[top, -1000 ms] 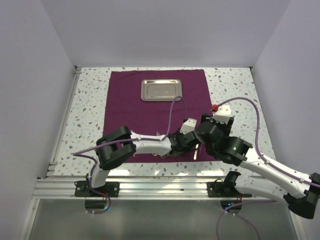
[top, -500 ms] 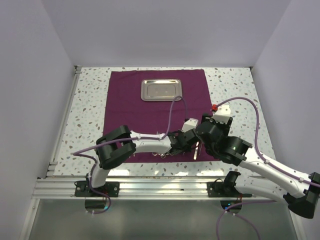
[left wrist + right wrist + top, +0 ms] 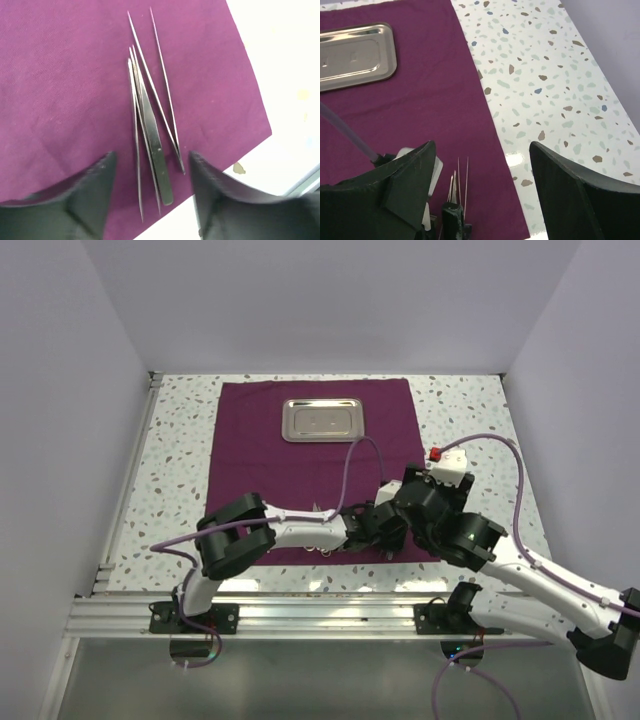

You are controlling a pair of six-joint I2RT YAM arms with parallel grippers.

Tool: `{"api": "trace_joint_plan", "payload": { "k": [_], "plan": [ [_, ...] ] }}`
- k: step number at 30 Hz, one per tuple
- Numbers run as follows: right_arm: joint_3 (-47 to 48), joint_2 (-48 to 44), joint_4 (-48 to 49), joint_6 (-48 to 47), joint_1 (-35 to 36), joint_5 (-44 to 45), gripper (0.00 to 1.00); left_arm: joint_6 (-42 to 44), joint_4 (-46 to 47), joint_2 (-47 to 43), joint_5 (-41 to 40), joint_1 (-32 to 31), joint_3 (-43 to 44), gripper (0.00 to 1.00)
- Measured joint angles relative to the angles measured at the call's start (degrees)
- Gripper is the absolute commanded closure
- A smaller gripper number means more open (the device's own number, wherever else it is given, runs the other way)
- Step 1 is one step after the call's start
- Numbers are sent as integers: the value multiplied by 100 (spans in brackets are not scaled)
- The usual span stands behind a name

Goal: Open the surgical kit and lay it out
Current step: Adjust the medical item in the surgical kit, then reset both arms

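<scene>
We find the left gripper [image 3: 150,192] with jaws spread over the near right corner of the flat dark purple cloth wrap [image 3: 60,75]. Its fingers stand either side of a bundle of thin silver steel instruments [image 3: 150,125] lying on that corner. We see the right gripper [image 3: 481,187] likewise spread wide, above the cloth's right edge. A shiny rectangular steel tray [image 3: 322,420] sits centred by the cloth's far edge.

Left arm [image 3: 300,530] runs low and to the right from its base, elbow bent, forearm close to level; left gripper [image 3: 150,159] points down, fingers [image 3: 85,200] parted, jaws not closed; right arm [image 3: 530,570] folds back in from the right side, its wrist just beside the left wrist, the two crowded together in the top view; right gripper [image 3: 482,150] angled forward and down, jaws spread wide.
</scene>
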Motion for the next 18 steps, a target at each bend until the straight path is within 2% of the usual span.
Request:
{"api": "trace_joint_plan", "payload": {
  "k": [1,6,9,18],
  "plan": [
    [0,-33,24,-11,-15,-2,10,-13,20,0,0,-13,2,25],
    [26,-166,173,-133,-9,-175,2,-55,2,-234,-140,-42,-188,6],
    [79,-229,232,-271,4,-603,2,-57,-216,-785,-459,-52,-527,1],
    [286,-1056,695,-533,31,-2734,2,0,-1355,-3246,-2142,-107,-1054,0]
  ]
}}
